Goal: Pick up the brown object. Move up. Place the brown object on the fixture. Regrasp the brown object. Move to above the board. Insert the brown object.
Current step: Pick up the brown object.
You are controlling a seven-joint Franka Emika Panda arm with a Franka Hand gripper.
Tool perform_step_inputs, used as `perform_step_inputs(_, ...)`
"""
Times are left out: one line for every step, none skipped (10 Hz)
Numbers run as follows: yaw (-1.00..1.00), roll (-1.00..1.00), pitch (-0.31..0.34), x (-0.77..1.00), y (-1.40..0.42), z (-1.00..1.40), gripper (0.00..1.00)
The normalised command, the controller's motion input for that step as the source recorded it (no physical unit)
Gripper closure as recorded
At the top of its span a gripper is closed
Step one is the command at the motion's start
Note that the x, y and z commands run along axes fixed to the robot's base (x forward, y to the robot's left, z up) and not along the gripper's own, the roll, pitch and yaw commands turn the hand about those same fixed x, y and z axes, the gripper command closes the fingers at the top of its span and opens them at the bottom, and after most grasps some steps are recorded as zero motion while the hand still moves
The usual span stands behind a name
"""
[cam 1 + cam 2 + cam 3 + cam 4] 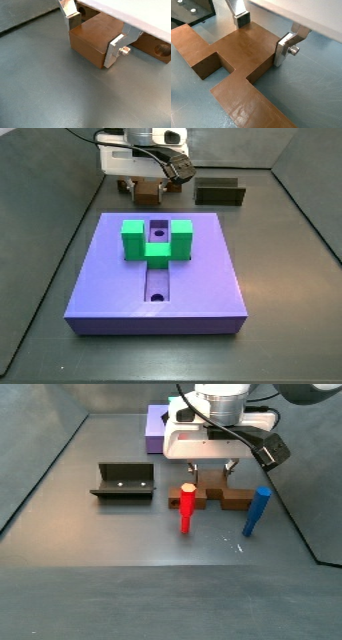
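Orange-brown wooden bar (238, 55); silver/dark-pad gripper (263, 35) on it. Purple slab board (158, 276) w/ green U-block (156, 239). Black bracket fixture (124, 481). Red (187, 508) & blue pegs (254, 511); grey counter (120, 534).

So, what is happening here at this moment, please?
A single robot arm is picking up the brown object. Its gripper is low over the floor, with one finger on each side of the piece's short stub; whether the pads are already pressing on it cannot be told. The piece lies on the floor beside the purple board. The fixture, where the piece should go next, stands apart and holds nothing. A red peg and a blue peg stand nearby.
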Motion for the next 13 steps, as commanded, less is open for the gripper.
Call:
perform_step_inputs(0.00,0.00,0.000,0.00,0.00,0.00,1.00)
perform_step_inputs(0.00,0.00,0.000,0.00,0.00,0.00,1.00)
perform_step_inputs(0.00,0.00,0.000,0.00,0.00,0.00,1.00)
perform_step_inputs(0.00,0.00,0.000,0.00,0.00,0.00,1.00)
perform_step_inputs(0.00,0.00,0.000,0.00,0.00,0.00,1.00)
perform_step_inputs(0.00,0.00,0.000,0.00,0.00,0.00,1.00)
perform_step_inputs(0.00,0.00,0.000,0.00,0.00,0.00,1.00)
perform_step_inputs(0.00,0.00,0.000,0.00,0.00,0.00,1.00)
perform_step_inputs(0.00,0.00,0.000,0.00,0.00,0.00,1.00)
perform_step_inputs(0.00,0.00,0.000,0.00,0.00,0.00,1.00)
perform_step_inputs(0.00,0.00,0.000,0.00,0.00,0.00,1.00)
perform_step_inputs(0.00,0.00,0.000,0.00,0.00,0.00,1.00)
perform_step_inputs(0.00,0.00,0.000,0.00,0.00,0.00,1.00)
